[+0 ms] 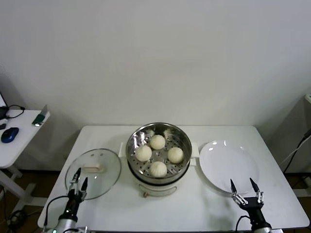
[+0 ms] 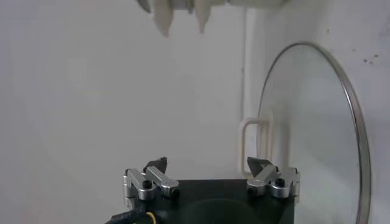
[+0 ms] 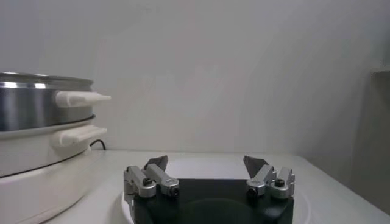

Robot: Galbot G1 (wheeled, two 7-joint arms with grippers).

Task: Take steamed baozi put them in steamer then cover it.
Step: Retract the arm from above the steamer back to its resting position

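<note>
The steamer (image 1: 158,184) stands mid-table, a shiny steel pot on a white base. Four off-white baozi lie on its perforated tray: one at the back (image 1: 157,141), one left (image 1: 143,153), one right (image 1: 175,155), one front (image 1: 158,169). The glass cover (image 1: 93,173) with its cream handle (image 1: 94,168) lies flat on the table left of the steamer. My left gripper (image 1: 80,178) is open and empty over the cover's front edge; the cover also shows in the left wrist view (image 2: 311,134). My right gripper (image 1: 242,183) is open and empty at the plate's front edge. The right wrist view shows the steamer (image 3: 42,109) off to one side.
A flat white plate (image 1: 228,166) lies right of the steamer, with nothing on it. A side table with a blue mouse (image 1: 9,134) stands at far left. A wall rises behind the table.
</note>
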